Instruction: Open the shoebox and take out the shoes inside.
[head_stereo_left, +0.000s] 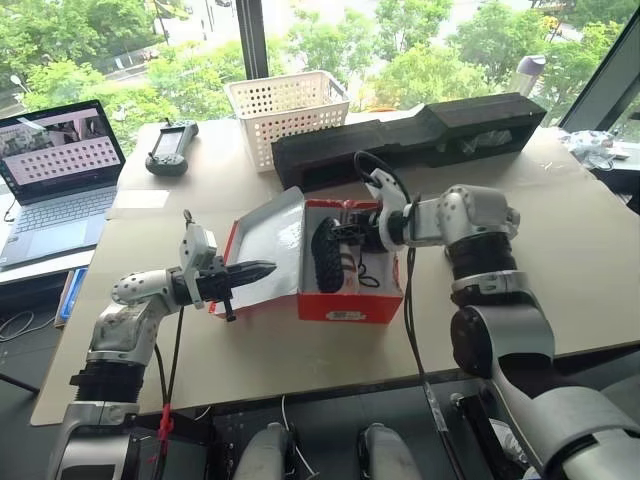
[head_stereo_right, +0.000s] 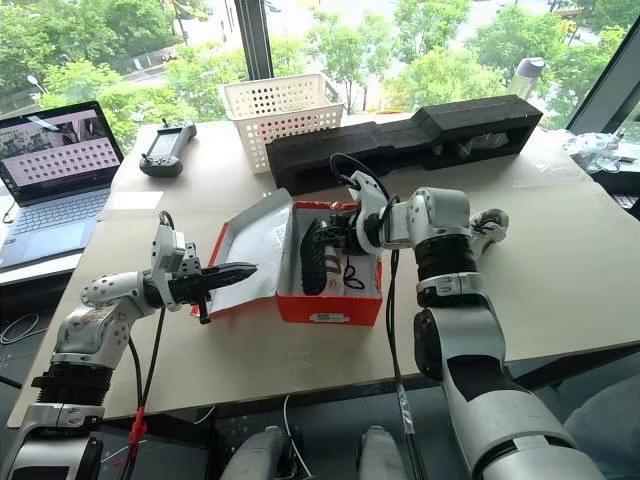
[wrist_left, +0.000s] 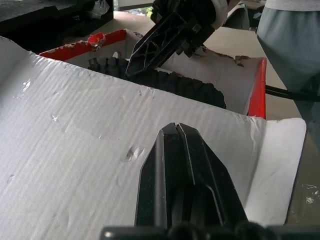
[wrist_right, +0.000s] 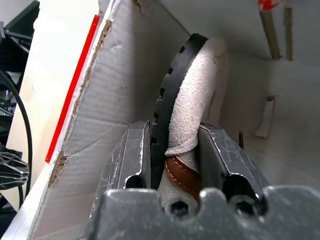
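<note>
Clamping a shoe in the shoebox, right gripper; left gripper closed; label unreadable.

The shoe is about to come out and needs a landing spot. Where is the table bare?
Bare table lies right of the shoebox, and along the near edge. Crowded behind: basket, foam block. The lid and left gripper block the left.

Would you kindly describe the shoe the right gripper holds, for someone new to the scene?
On the table, find the red shoebox with its lid open. The shoe stands on edge inside, dark treaded sole showing, pinched by the right gripper.
</note>
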